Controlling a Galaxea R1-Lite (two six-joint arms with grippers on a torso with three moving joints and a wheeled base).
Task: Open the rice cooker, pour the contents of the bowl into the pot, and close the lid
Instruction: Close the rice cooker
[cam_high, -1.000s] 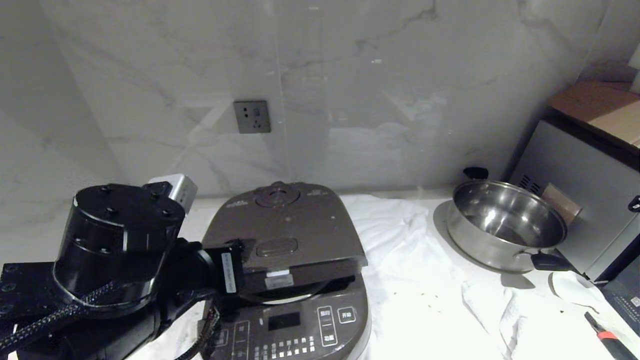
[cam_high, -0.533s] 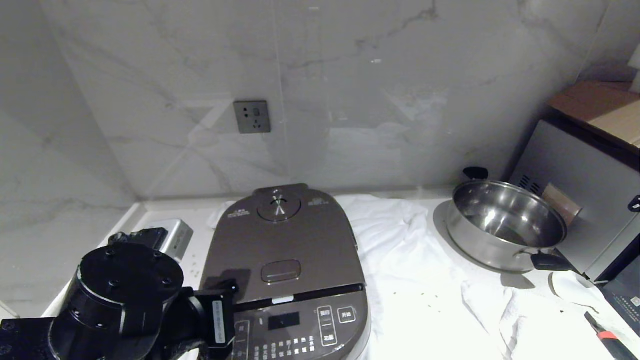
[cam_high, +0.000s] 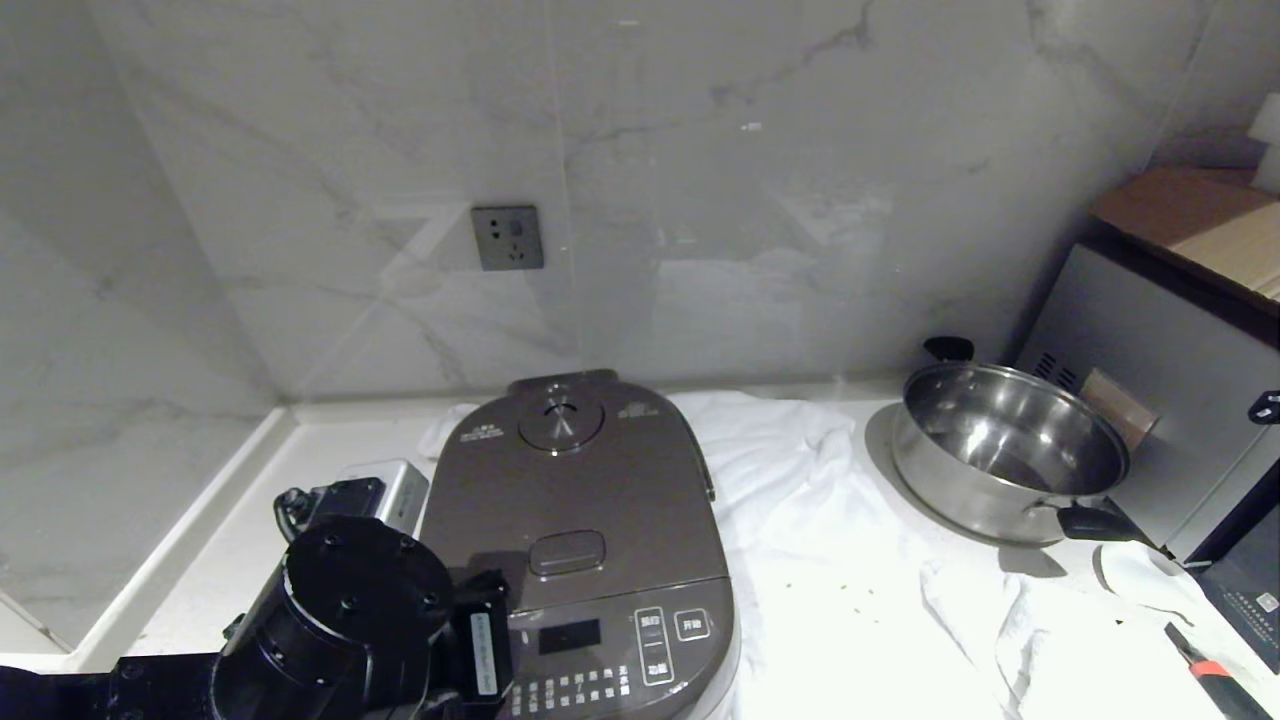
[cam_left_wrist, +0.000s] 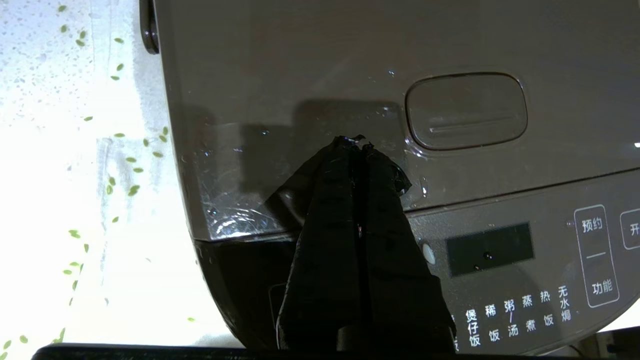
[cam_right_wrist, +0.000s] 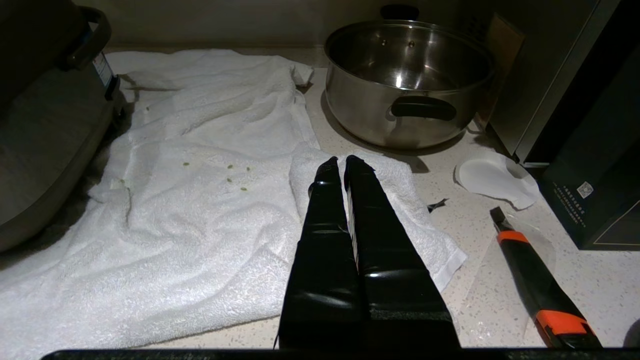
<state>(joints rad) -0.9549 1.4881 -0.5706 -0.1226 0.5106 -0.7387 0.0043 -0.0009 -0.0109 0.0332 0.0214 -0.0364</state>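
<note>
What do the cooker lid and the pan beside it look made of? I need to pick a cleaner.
The lid: probably smooth brown plastic, semi-gloss, with soft reflections and water beading on it. The pan: apparently polished steel, mirror-bright inside, with black handles that look like plastic.

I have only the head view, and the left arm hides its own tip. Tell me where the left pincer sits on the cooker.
Observer: The left pincer is shut, its tip apparently touching the lid, beside the latch button.
Operator: Check the counter next to the cooker.
Observer: Green bits lie scattered there.
Operator: Report the right arm.
Observer: The right pincer is shut and empty, over the white towel.
</note>
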